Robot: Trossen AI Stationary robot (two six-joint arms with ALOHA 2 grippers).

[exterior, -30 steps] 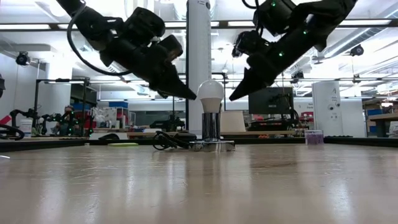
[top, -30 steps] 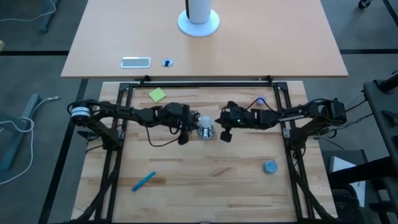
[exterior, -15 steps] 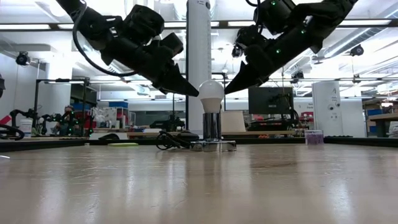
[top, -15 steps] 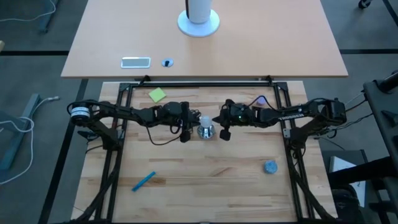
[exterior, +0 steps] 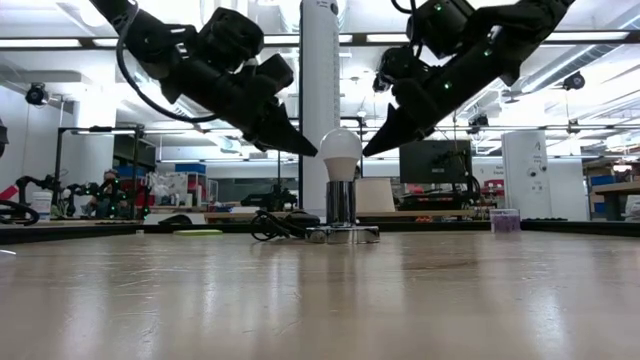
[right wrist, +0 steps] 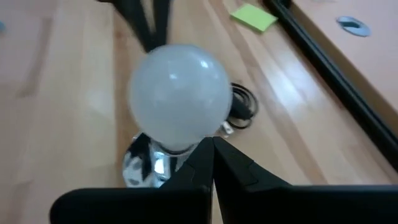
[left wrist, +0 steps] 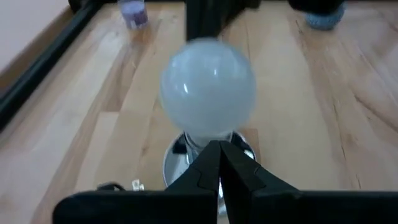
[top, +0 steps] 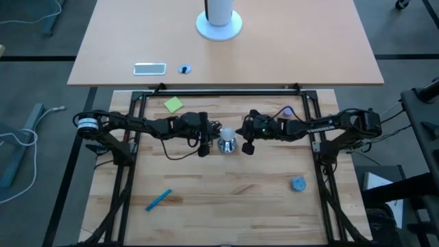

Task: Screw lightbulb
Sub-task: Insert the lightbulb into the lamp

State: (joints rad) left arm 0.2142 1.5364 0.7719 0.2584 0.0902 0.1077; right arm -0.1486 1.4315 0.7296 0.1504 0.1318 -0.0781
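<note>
Left hand point(exterior: 308, 152) and right hand point(exterior: 372, 151) flank lightbulb point(exterior: 340, 154) — fingers pressed together.

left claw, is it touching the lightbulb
Cannot tell. In the low view the left claw tip reaches the lightbulb edge, with no plain gap or contact visible.

I see a green sticky note point(top: 173, 104) upper left, a blue pen point(top: 158, 200) lower left, and a blue-grey cap point(top: 298, 184) lower right.

No text or label can be read.
</note>
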